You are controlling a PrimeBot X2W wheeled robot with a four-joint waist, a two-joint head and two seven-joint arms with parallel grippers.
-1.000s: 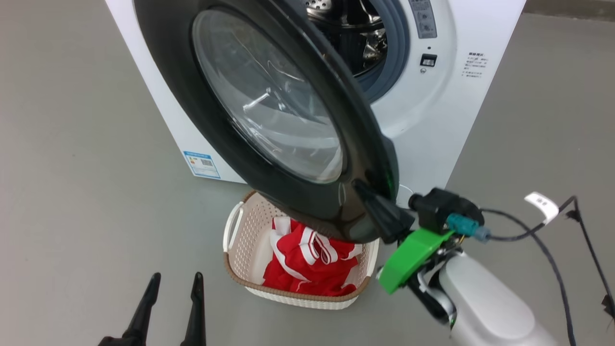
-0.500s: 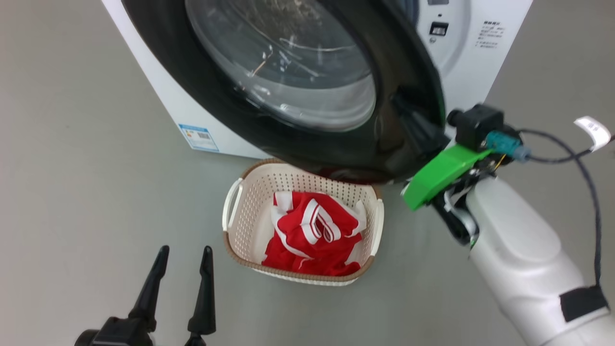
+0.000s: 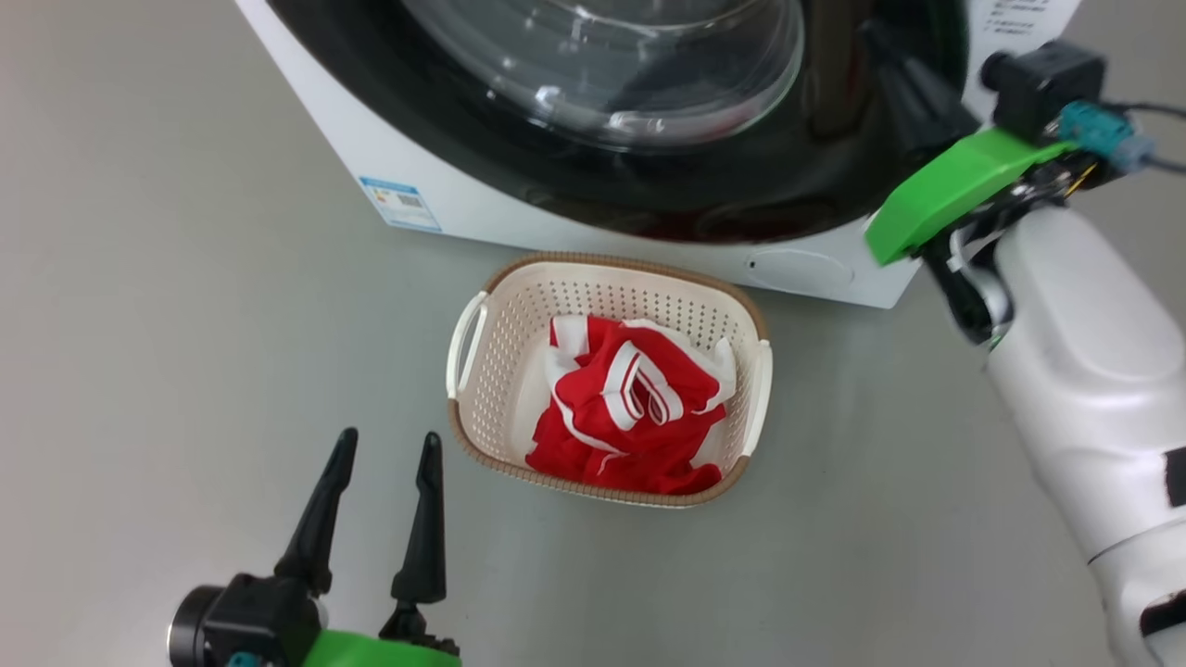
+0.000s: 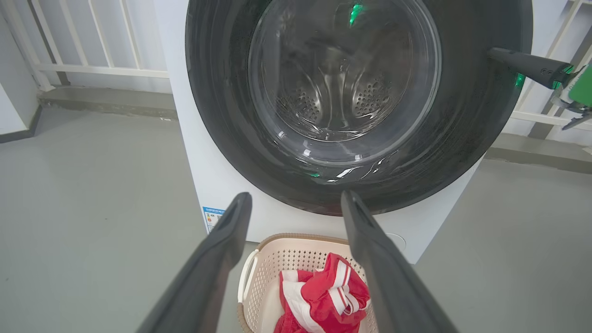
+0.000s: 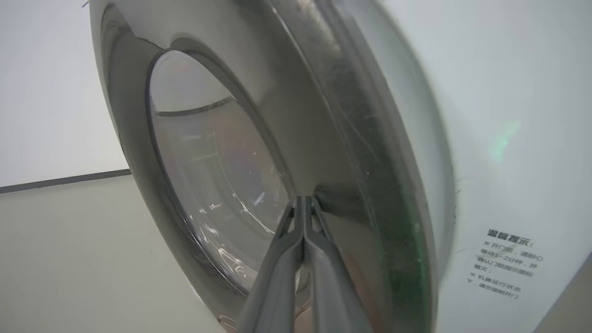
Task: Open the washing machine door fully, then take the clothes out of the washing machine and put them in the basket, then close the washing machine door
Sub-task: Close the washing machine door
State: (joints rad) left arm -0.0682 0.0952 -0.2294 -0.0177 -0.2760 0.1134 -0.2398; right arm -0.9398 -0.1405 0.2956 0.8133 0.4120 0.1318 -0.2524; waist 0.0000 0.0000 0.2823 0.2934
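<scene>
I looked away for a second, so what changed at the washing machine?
The right gripper, fingers shut, pushed the washing machine door from partly open to nearly closed against the washing machine. The clothes stayed in the basket; the left gripper stayed open and idle.

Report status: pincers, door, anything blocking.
Left pincer open, empty. Right pincer shut, tips on washing machine door rim; door nearly closed. Clothes in basket; no obstruction seen.

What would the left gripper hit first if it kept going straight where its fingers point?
Probably the washing machine door: its black lower rim shows between the tips of the open left gripper, above the basket. Depth is unclear.
</scene>
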